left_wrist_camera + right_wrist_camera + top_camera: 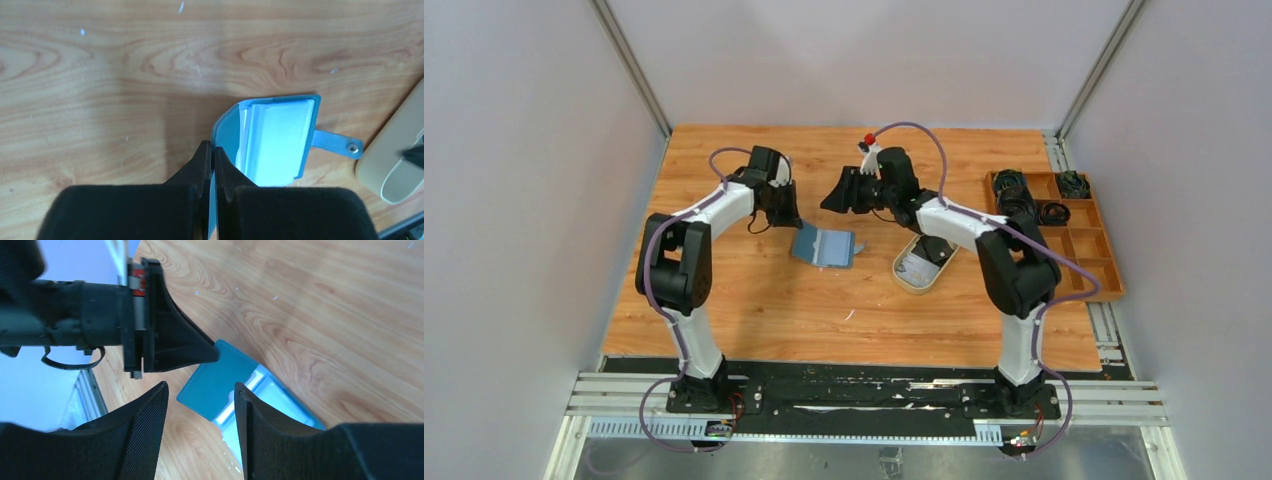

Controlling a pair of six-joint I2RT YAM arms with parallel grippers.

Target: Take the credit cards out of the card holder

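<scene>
The teal-blue card holder (826, 247) lies open on the wooden table, its pale clear sleeves (277, 140) facing up and its snap tab (345, 145) sticking out to the side. My left gripper (212, 149) is shut on the edge of the holder's raised cover (215, 382). My right gripper (200, 387) hangs open just above the holder with nothing between its fingers. A whitish-grey credit card (916, 265) and a dark one (939, 250) lie in the beige oval tray (904, 285). Whether cards remain in the sleeves I cannot tell.
The beige tray (385, 150) sits right of the holder. A wooden compartment box (1089, 250) with dark coiled items stands at the table's right edge. White walls close in the left, back and right sides.
</scene>
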